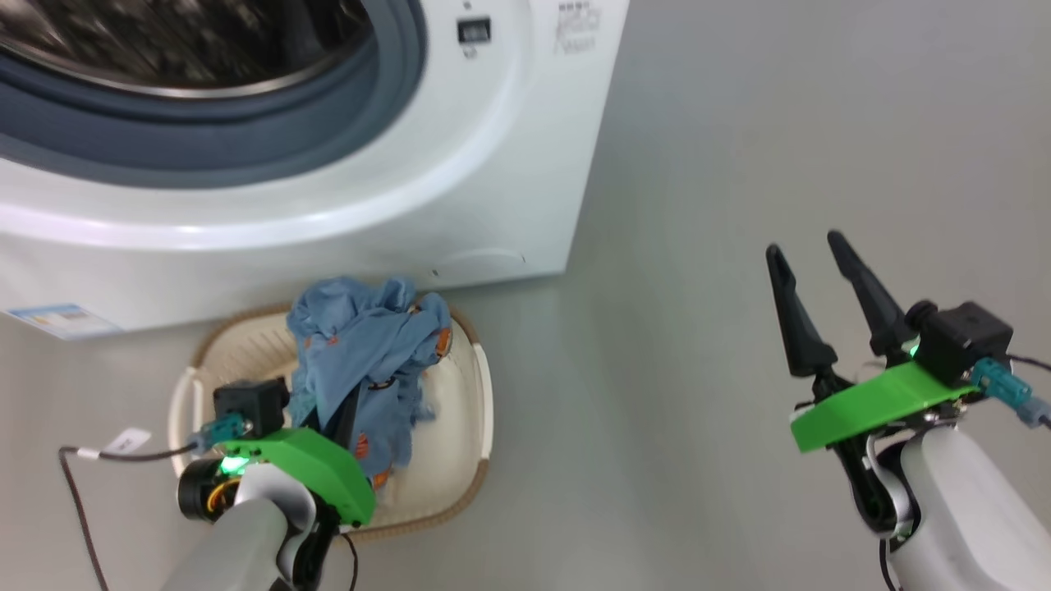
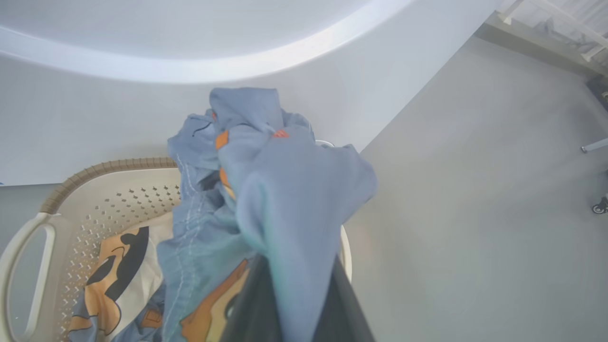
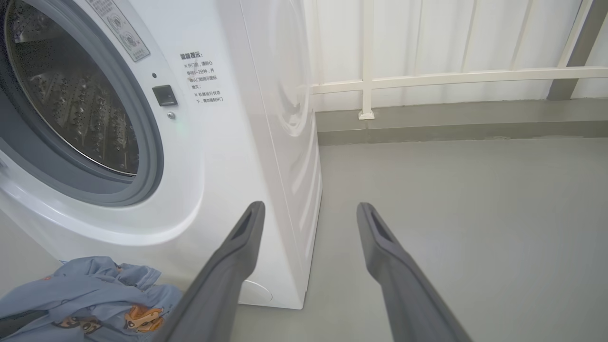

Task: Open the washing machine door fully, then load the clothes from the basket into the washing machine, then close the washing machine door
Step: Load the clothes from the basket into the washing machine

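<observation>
- The washing machine [image 1: 460, 164] sits at 11 o'clock in the head view. Its steel drum [image 1: 181, 41] is uncovered behind the grey rubber ring [image 1: 246, 139], so the door-opening step looks done. I cannot tell whether the door is swung fully back.
- The basket [image 1: 484, 394] is on the floor at 7 o'clock, just in front of the machine's lower panel.
- The left gripper [image 1: 349, 410] is pressed together on the light-blue clothes [image 1: 369, 353]. It pinches a bunched fold that stands above the basket rim, while the lower part of the fabric trails inside.
- In the left wrist view, a cream piece with the orange-and-black figure [image 2: 118, 266] lies on the basket bottom at 8 o'clock, not held.
- The right gripper [image 1: 805, 246] is at 4 o'clock over bare floor, fingers spread wide and holding nothing, well apart from the basket.
- Judged progress: loading has only started and no garment shows in the drum. Left to do are carrying the blue bundle up to the mouth at 11 o'clock, fetching the cream piece and closing the door.
</observation>
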### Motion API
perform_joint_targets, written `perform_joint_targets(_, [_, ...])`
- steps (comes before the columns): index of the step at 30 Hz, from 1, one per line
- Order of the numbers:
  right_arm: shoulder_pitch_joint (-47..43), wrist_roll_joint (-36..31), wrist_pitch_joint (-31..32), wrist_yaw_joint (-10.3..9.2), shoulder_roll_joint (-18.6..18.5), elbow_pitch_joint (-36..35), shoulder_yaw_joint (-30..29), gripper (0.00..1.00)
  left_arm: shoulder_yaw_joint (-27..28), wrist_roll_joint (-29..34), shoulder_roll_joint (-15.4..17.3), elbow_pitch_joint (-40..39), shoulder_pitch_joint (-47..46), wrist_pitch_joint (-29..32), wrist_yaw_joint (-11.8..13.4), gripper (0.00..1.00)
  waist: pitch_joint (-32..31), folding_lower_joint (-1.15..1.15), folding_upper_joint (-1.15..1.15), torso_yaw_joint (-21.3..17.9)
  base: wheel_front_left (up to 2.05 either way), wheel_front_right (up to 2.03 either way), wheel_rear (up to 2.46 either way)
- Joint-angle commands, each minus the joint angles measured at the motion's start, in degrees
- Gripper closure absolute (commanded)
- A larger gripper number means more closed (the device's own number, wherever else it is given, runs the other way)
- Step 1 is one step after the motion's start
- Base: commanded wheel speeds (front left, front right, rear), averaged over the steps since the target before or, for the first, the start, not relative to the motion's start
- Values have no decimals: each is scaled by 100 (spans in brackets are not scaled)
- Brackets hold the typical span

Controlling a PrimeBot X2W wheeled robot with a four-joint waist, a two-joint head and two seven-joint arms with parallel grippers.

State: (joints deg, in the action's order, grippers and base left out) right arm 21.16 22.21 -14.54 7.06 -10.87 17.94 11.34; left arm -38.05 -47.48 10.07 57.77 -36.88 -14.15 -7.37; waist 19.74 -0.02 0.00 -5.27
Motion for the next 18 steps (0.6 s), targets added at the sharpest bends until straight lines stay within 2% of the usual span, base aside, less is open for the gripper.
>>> perform_joint_targets(1, [-150,76,-46,43,-16,-92,99,0,168,-39,203,-200,121,-79,-11,100,-746,2,0,336,0,0,0])
perform_joint_targets(5, [-344,100,-46,43,10,-43,102,0,431,45,385,-739,421,-83,0,100,-1123,2,0,415,0,0,0])
perform_joint_targets(8, [-483,128,-46,43,-4,15,77,0,648,208,452,-1223,693,-84,99,100,-1363,2,0,477,0,0,0])
perform_joint_targets(18, [-971,149,-46,43,-2,68,-5,0,1272,679,675,-3070,1729,-85,648,100,-1955,2,0,626,0,0,0])
